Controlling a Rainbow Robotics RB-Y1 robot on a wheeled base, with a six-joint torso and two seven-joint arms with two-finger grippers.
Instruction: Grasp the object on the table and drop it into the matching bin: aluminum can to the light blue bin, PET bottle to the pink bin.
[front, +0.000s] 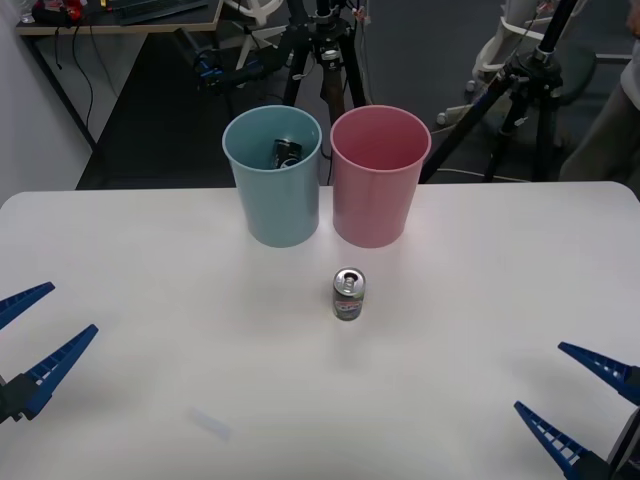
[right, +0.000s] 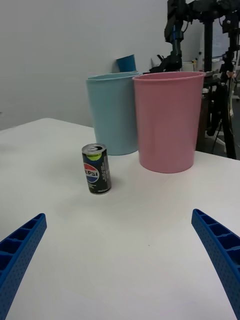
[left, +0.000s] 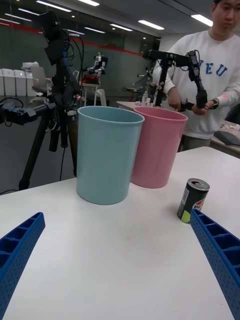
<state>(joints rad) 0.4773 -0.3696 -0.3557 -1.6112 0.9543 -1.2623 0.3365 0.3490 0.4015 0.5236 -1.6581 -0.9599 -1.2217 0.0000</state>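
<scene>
White table (front: 120, 300): can (front: 348, 294) upright, blue bin (front: 272, 190) & pink bin (front: 378, 190) behind.

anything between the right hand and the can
Nothing: bare table separates the open right hand from the can, as front and right wrist views show.

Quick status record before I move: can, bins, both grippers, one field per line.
can: upright on the table, in front of the gap between the bins
blue bin: behind the can, to the robot's left, a dark can already inside
pink bin: beside the blue bin, to the robot's right
left gripper: jaws open, raised at the table's left edge, holding nothing
right gripper: jaws open, raised above the table at the right edge, holding nothing
</scene>
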